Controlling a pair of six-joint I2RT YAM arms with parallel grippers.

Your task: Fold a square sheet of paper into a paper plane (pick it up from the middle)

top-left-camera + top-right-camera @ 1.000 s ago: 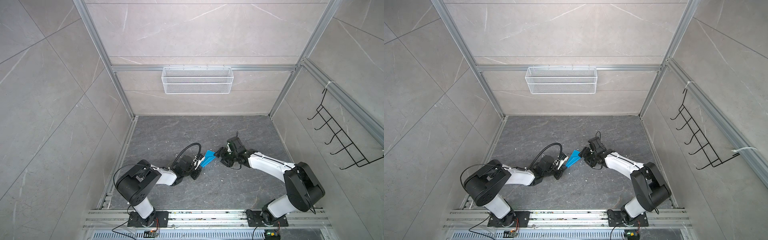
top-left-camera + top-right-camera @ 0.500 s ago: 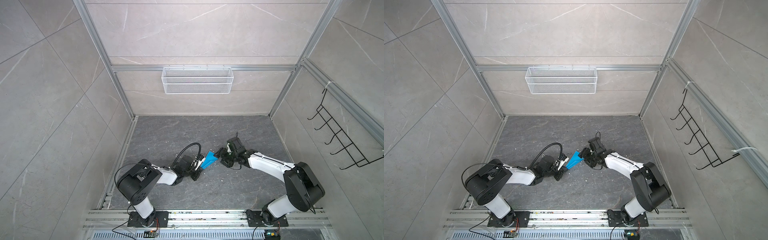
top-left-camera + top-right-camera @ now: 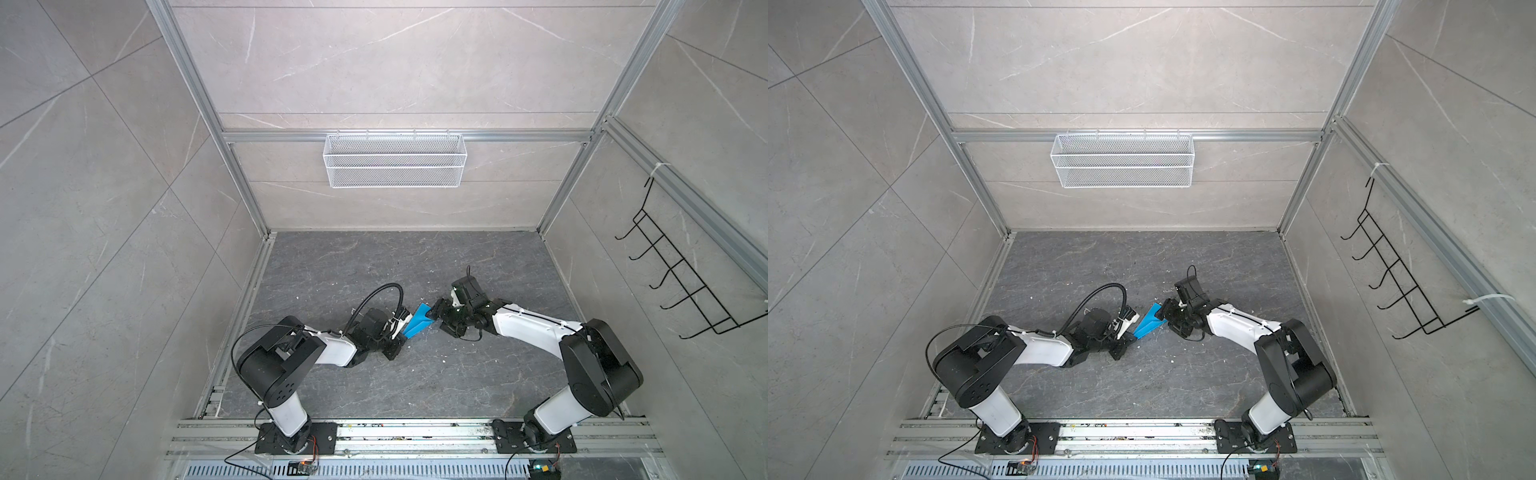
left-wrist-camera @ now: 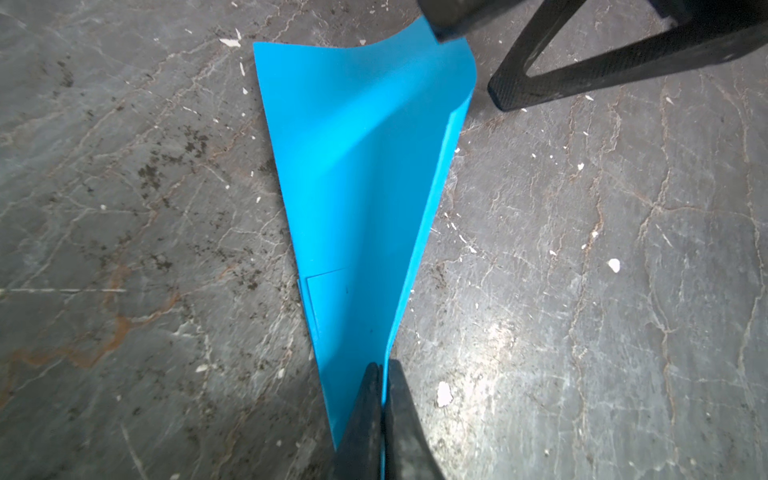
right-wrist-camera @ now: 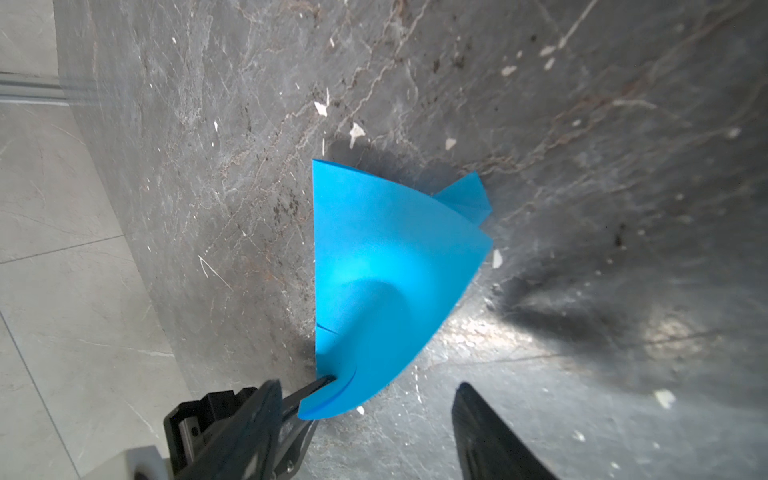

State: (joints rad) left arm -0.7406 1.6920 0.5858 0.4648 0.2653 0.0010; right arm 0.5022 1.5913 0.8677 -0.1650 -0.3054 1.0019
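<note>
- The left jaws are pinched tight on the narrow nose of the paper plane.
- The right jaws stand apart at the plane's wide tail end. One finger is just beside the paper's edge, and they grip nothing.
- The plane sits on the dark stone surface between the two arms in both top views. Its upper flap bulges rather than lying flat.
- This looks like a late wing fold. The next move likely calls for the right jaws to catch the loose tail flap and crease it down while the nose is held steady.
</note>
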